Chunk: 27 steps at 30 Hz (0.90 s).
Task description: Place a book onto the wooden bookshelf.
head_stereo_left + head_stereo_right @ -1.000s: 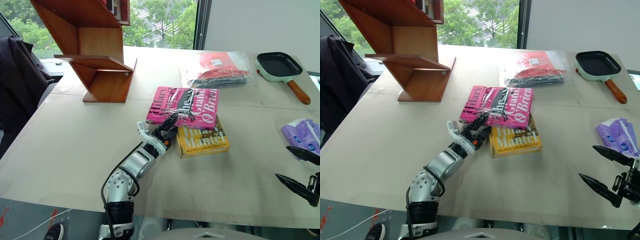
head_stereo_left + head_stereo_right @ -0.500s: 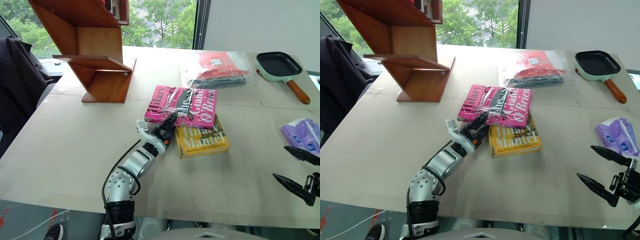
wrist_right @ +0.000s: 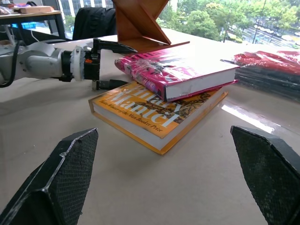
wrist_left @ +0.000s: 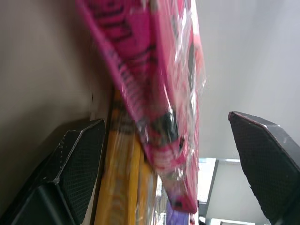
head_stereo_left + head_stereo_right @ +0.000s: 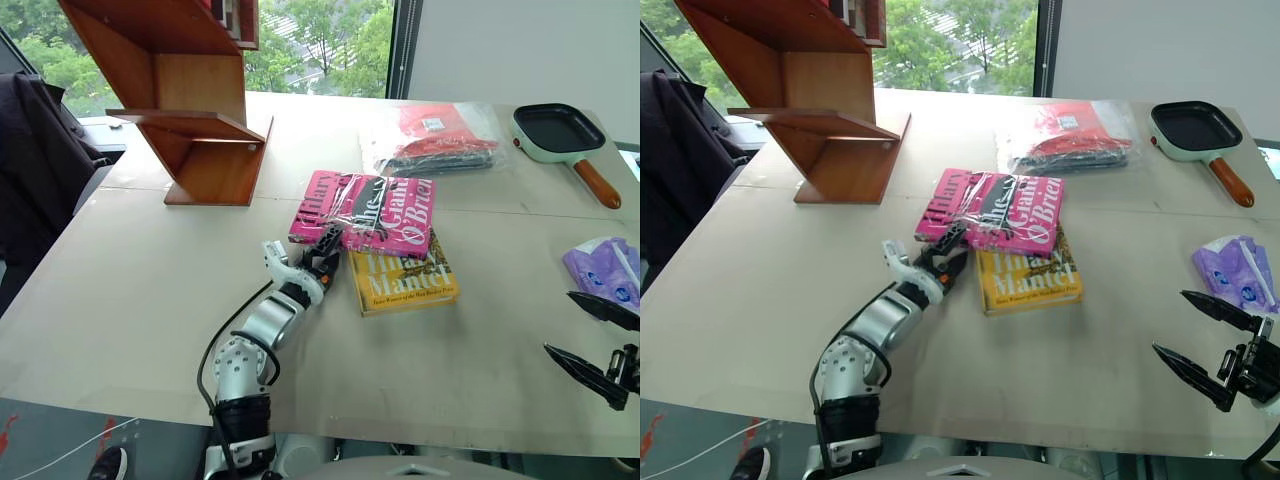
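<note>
Nearest the camera, the right gripper (image 5: 1218,345) hangs over the front right of the table (image 5: 130,290), its two black fingers spread wide with nothing between them. Just beyond it lies a purple plastic packet (image 5: 603,270), its contents too unclear to name.

On the other side, the left gripper (image 5: 322,256) reaches level toward the stacked books, its jaws spread wide. In the right wrist view one finger sits above the near corner of the pink cover and the other down at the yellow book's edge. The left wrist view shows the pink corner between the two fingers (image 4: 77,159), and contact cannot be judged from here.

There's the book (image 5: 365,212), bright pink, with large white and black lettering, sealed in shiny clear wrap that wrinkles and glints. It lies flat, skewed across the yellow book (image 5: 405,280), which rests on the table at its middle.

Farther back, a clear plastic bag (image 5: 435,138) holds something red and something dark, folded flat. To the right, a mint-green square pan (image 5: 556,130) with a dark inside and a wooden handle.

Far left, the wooden bookshelf (image 5: 185,95) stands at the table's back edge, reddish-brown with slanted boards, well apart from the book. On its upper level, books stand at the top edge of the picture. A dark jacket (image 5: 35,165) hangs beside the table.
</note>
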{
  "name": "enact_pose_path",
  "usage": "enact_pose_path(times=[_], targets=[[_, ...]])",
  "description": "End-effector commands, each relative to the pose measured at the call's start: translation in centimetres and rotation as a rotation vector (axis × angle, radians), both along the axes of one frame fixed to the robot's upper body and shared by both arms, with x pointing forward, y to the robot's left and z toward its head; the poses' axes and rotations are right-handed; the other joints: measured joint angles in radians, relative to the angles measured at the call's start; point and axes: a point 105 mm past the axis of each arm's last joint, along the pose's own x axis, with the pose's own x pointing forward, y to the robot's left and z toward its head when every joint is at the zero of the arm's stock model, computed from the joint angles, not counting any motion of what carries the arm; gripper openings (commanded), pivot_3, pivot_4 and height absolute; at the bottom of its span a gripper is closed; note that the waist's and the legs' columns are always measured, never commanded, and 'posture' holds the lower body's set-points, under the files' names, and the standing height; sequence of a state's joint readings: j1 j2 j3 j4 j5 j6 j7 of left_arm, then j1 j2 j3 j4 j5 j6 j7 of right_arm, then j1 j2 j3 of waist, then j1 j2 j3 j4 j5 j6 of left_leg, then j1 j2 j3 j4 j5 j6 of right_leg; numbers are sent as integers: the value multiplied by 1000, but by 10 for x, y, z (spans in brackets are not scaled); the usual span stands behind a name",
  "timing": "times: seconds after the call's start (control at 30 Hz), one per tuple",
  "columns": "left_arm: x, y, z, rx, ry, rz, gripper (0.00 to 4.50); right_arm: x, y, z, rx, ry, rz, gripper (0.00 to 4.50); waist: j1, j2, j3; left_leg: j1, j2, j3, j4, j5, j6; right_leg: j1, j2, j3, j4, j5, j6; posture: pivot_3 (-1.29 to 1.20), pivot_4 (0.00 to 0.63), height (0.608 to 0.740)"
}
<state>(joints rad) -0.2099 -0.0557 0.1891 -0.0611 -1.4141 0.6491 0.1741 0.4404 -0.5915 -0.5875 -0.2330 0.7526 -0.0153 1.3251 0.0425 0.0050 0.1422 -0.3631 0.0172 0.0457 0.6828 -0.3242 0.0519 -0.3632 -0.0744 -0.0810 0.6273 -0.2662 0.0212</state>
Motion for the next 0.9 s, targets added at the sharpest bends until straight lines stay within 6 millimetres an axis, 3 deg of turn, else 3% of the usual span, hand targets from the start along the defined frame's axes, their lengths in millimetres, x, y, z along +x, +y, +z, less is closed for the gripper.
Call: enact_pose_path(times=[0.03,0.4,0.5,0.73,0.9], targets=[[6,-11,-10,14,28,-23,4377,0,4,5,-10,-38,13,4500,1,0,0,0,0,0,0,0,0,0,0,0,0,0,0,0,150,740],[32,-29,-11,-30,32,-26,4377,2,10,5,-4,-48,12,4500,5,-2,1,0,0,0,0,0,0,0,0,-1,0,2,3,0,150,740],[34,-37,-13,-40,42,-46,3535,2,11,6,-3,-53,12,4500,7,-3,2,0,0,0,0,0,0,0,0,-1,0,2,3,0,150,740],[36,-35,-13,-57,36,-33,308,4,11,7,-5,-57,14,4500,11,-2,1,0,0,-1,0,0,0,0,0,-1,0,2,4,0,150,740],[36,-25,2,-17,-54,-19,184,8,12,9,3,-66,23,4500,10,-2,1,0,0,-1,0,0,0,1,0,-1,0,2,4,0,150,740]])
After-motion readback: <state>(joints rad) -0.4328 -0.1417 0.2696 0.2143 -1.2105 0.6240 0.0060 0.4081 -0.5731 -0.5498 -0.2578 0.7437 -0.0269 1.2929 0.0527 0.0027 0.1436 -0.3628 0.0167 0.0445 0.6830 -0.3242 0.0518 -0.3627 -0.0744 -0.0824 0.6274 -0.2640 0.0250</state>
